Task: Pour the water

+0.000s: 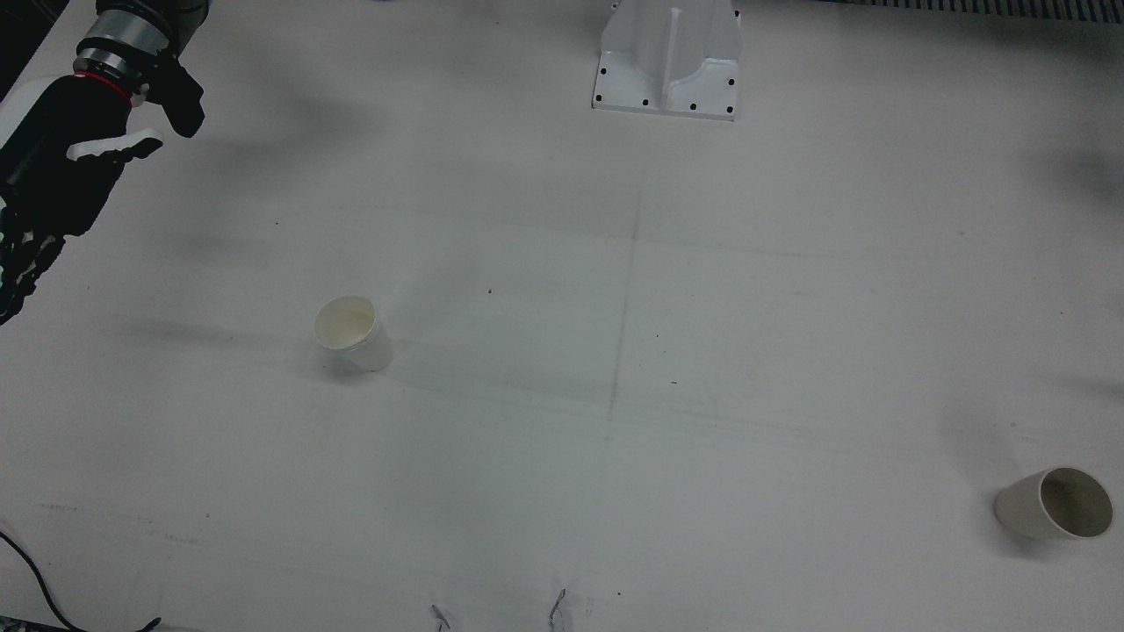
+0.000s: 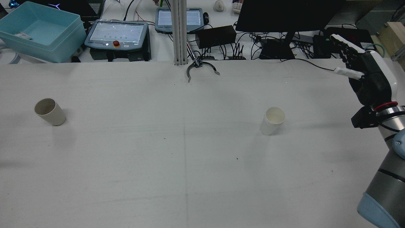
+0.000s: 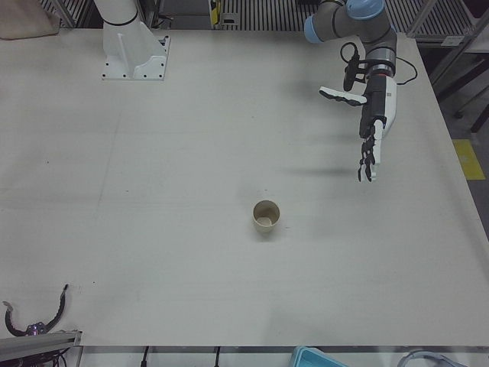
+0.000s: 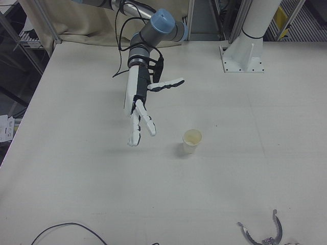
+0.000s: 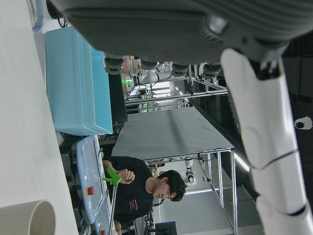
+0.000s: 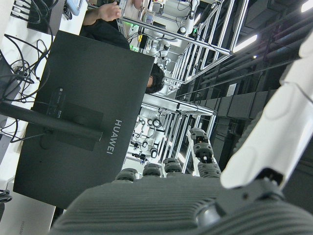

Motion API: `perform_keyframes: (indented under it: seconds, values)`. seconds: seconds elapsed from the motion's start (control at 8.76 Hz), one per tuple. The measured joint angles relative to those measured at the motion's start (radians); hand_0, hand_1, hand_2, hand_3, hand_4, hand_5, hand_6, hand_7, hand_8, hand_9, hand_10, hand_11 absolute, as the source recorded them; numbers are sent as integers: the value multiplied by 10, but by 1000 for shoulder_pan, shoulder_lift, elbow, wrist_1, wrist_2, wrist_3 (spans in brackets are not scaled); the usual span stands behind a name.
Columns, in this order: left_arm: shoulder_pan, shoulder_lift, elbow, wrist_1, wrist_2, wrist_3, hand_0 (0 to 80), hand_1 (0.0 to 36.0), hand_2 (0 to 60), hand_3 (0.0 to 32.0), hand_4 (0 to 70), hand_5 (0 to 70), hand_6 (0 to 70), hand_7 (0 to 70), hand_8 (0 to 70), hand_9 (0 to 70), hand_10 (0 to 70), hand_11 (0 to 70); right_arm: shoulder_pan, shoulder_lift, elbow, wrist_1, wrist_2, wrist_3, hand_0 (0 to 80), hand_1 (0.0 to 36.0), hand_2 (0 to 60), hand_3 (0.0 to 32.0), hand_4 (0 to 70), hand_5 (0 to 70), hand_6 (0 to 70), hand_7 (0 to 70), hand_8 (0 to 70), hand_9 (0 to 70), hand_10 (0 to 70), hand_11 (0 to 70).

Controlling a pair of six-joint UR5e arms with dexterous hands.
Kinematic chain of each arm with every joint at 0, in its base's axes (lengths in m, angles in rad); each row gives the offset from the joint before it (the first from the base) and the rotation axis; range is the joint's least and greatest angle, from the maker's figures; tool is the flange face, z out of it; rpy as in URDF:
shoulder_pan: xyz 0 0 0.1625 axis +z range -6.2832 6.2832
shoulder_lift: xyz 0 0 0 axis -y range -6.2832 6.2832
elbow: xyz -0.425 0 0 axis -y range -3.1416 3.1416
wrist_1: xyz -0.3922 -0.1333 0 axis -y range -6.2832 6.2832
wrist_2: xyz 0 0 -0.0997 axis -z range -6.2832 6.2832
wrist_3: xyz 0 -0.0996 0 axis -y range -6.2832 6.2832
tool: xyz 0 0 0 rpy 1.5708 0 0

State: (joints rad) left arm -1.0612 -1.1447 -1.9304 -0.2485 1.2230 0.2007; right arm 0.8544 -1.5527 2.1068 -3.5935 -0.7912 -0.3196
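Note:
A white paper cup (image 1: 353, 333) (image 2: 272, 120) (image 4: 191, 141) stands upright on the table's right half. A beige paper cup (image 1: 1054, 502) (image 2: 49, 111) (image 3: 266, 216) stands upright far out on the left half; its rim shows in the left hand view (image 5: 24, 218). My right hand (image 1: 61, 175) (image 2: 364, 71) (image 4: 139, 109) hovers open, fingers stretched out, above the table and to the side of the white cup, well apart from it. My left hand (image 3: 373, 126) hangs open, fingers pointing forward, apart from the beige cup. Neither hand holds anything.
A white pedestal base (image 1: 667, 66) (image 3: 134, 57) (image 4: 242, 56) is bolted near the robot side. Beyond the far edge are a blue bin (image 2: 41, 31), teach pendants (image 2: 117, 33), a monitor (image 2: 284, 15) and cables. A black clamp (image 2: 201, 68) lies at that edge. A person (image 5: 146, 191) sits behind.

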Motion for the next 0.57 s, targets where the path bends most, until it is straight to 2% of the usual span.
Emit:
perform_keyframes:
  seconds: [0.11,0.23,0.34,0.57]
  values:
    - [-3,-4,6,-3,1,9,523,151,0,238,23,0,0,20,0,0,12,38,10,-1,1,0,0,-4,454,77,0,96,10,1,15,5,9,0,0,0]
    - [-4,-7,10,-4,0,25,521,148,0,290,3,0,0,5,0,0,9,33,25,-5,2,-1,-7,-8,455,80,0,174,0,0,0,0,3,0,0,0]
    - [-2,-21,18,-4,2,41,519,143,0,320,0,0,0,2,0,0,7,31,49,-12,4,-2,-19,-18,456,81,0,208,0,0,0,0,0,0,0,0]
    - [0,-101,65,4,13,53,525,148,0,320,0,0,0,2,0,0,6,29,85,-17,5,-2,-38,-37,446,77,0,208,0,0,0,0,0,0,0,0]
